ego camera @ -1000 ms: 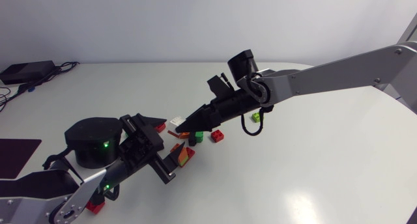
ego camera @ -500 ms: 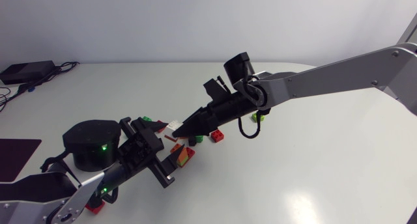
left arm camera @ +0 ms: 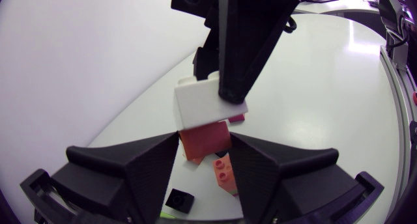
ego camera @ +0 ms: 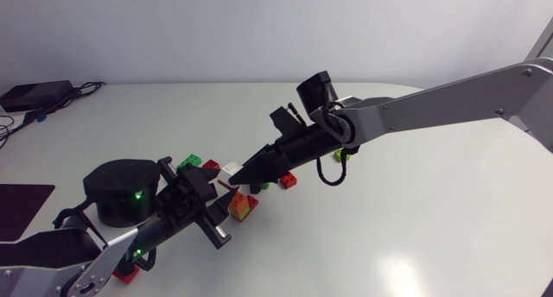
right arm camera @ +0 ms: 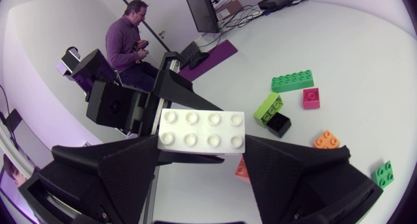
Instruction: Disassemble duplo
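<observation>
- Clenches white brick (right arm camera: pixel 202 131) between fingers of right gripper (right arm camera: pixel 202 152), above bench (ego camera: pixel 415 202).
- Grasps red brick (left arm camera: pixel 207 144) in left gripper (left arm camera: pixel 204 138) fingers, touching white brick's underside.
- Leaves loose bricks (right arm camera: pixel 292 81) scattered on bench nearby.

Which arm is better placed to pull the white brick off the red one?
Right: the right gripper is shut on the white brick, stacked on the red brick that the left gripper clamps.

White glossy table (ego camera: pixel 432 228), curved far edge, dark mat (ego camera: pixel 19 204) at its left edge, black box (ego camera: pixel 34 95) with cables (ego camera: pixel 85 89) far left
</observation>
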Robot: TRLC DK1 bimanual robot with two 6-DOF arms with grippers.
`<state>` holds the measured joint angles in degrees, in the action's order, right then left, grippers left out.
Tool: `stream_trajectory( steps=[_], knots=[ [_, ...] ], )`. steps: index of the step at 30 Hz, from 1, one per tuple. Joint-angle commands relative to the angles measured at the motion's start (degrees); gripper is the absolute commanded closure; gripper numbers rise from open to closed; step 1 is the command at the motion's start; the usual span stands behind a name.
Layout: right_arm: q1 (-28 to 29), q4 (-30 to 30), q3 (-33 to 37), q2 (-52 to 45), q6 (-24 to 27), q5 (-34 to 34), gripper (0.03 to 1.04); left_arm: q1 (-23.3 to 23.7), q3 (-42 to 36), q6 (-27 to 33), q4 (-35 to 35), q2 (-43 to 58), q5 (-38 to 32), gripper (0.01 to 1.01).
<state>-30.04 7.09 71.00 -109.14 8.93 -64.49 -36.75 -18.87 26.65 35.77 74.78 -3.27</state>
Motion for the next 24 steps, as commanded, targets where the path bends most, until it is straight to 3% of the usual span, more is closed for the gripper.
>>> stream_trajectory(
  steps=[1, 12, 24],
  knots=[
    [-0.63, -0.85, -1.39, 1.65, 1.00, -0.64, 0.52, 0.01, 1.30, -1.43, 0.00, -1.13, 0.89, 0.769],
    [0.42, -0.76, -1.04, 1.65, 0.04, -0.73, 0.52, 0.45, 1.56, -1.25, 0.35, -1.83, 0.89, 0.849],
    [5.17, -0.50, 1.68, -0.98, -4.53, -4.59, 0.52, 0.81, 1.82, -1.34, 0.44, -2.45, 0.89, 0.849]
  ],
)
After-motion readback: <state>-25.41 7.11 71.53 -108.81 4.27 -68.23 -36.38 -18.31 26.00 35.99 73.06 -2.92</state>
